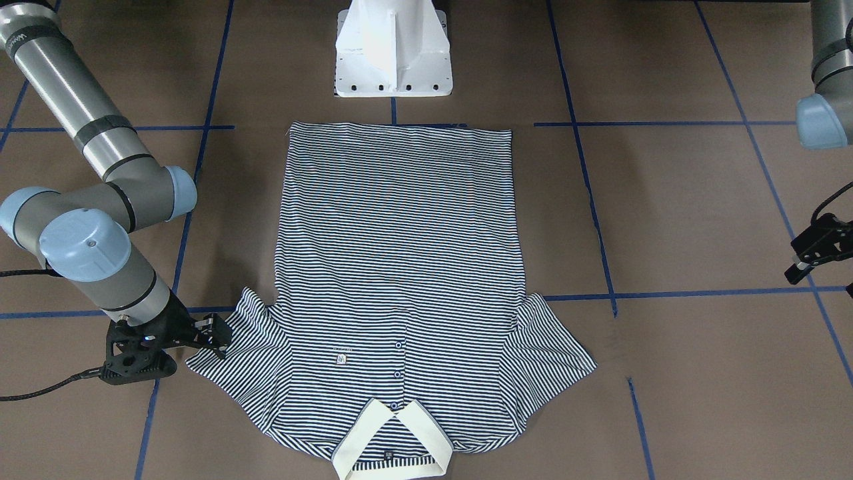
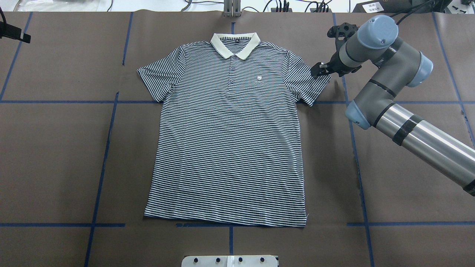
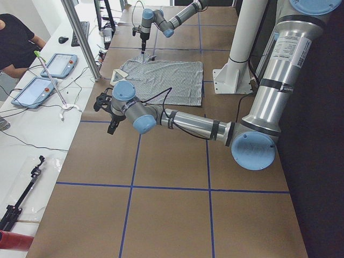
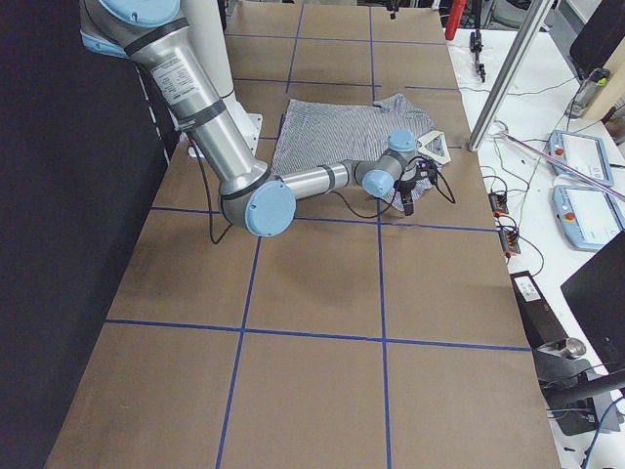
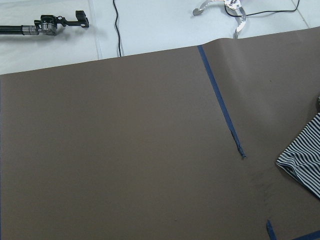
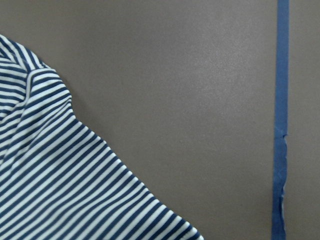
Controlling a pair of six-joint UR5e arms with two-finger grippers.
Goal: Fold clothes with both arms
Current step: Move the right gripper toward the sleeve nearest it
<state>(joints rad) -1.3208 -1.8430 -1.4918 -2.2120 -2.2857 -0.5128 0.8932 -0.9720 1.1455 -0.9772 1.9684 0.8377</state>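
The striped polo shirt (image 1: 400,253) (image 2: 230,141) lies flat and face up on the brown table, its cream collar (image 2: 234,43) at the far edge, away from the robot. My right gripper (image 1: 223,335) (image 2: 315,70) is low at the outer edge of the shirt's sleeve (image 2: 310,83), fingers apart, holding nothing. That sleeve fills the lower left of the right wrist view (image 6: 60,175). My left gripper (image 1: 796,260) (image 2: 16,34) hangs open far off the shirt's other side, near the table's end. The other sleeve's tip (image 5: 302,160) shows at the right edge of the left wrist view.
The white pedestal base (image 1: 393,53) stands just past the shirt's hem. Blue tape lines (image 2: 107,148) cross the brown table cover. Beyond the far edge is a white bench with tablets (image 3: 32,91), cables and a seated person (image 3: 16,43).
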